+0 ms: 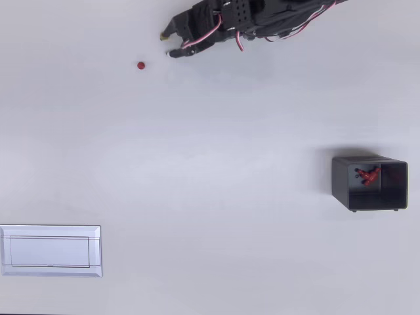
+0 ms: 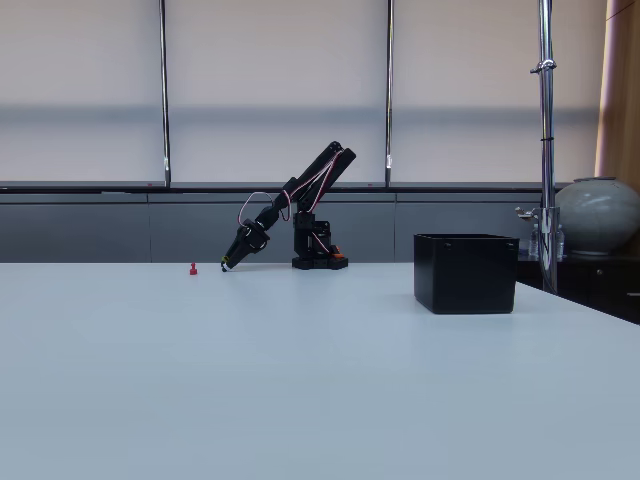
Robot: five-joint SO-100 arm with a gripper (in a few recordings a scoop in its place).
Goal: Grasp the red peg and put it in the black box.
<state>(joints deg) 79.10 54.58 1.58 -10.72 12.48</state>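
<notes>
The red peg (image 1: pixel 141 65) stands alone on the white table, a tiny red dot in the overhead view and a small upright stub (image 2: pixel 193 268) in the fixed view. My gripper (image 1: pixel 167 44) is just right of it and slightly farther back, low near the table, a short gap away. Its jaws stand apart with nothing between them; in the fixed view the gripper (image 2: pixel 226 265) points down toward the table beside the peg. The black box (image 1: pixel 369 182) sits far to the right, open-topped, with a few small red pegs (image 1: pixel 367 175) lying inside. In the fixed view the box (image 2: pixel 465 272) stands at the right.
A flat white rectangular tray (image 1: pixel 50 251) lies at the lower left of the overhead view. The arm's base (image 2: pixel 318 258) stands at the table's far edge. A wide stretch of bare table lies between peg and box.
</notes>
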